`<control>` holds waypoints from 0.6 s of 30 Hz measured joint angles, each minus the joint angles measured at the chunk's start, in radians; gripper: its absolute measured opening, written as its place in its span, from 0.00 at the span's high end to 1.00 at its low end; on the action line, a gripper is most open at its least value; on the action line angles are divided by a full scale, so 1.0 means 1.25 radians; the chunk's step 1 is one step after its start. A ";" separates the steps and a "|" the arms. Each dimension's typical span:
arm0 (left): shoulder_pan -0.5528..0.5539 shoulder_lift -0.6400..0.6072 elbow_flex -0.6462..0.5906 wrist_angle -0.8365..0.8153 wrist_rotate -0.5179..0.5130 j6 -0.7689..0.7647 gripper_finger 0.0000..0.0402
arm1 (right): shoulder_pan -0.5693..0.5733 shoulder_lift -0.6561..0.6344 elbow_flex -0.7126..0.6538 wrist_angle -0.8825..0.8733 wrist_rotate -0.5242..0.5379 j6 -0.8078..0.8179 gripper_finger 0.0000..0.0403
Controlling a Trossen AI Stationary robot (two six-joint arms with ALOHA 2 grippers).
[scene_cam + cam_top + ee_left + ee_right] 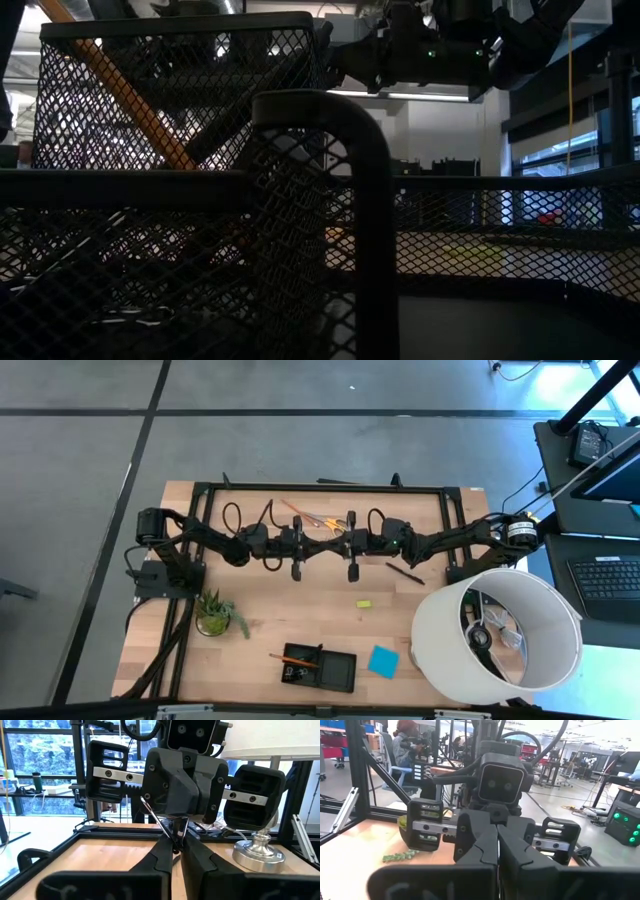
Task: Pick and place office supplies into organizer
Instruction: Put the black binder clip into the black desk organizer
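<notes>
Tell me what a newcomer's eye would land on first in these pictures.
First, the two dark arms meeting mid-table, left gripper and right gripper side by side, both shut and empty. Next, the big white lampshade at the near right corner. Then the black organizer at the near edge, with the blue note pad beside it.

Organizer [320, 667] at near table edge, centre. Orange pencil [292, 658] resting across organizer's left end, tip sticking out left. Note pad [382, 661] just right of organizer. Potted plant [213, 613] left of and behind organizer. Small block [364, 603] mid-table, right of centre. Pen [405, 573] behind block, further right. Scissors [318, 519] at far side, behind both arms. Lampshade [497, 640] at right near corner, overhanging table edge [140, 610].
</notes>
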 joint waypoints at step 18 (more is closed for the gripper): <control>0.000 0.000 0.000 -0.024 -0.001 0.033 0.97 | 0.001 0.001 0.000 -0.020 0.009 0.007 0.67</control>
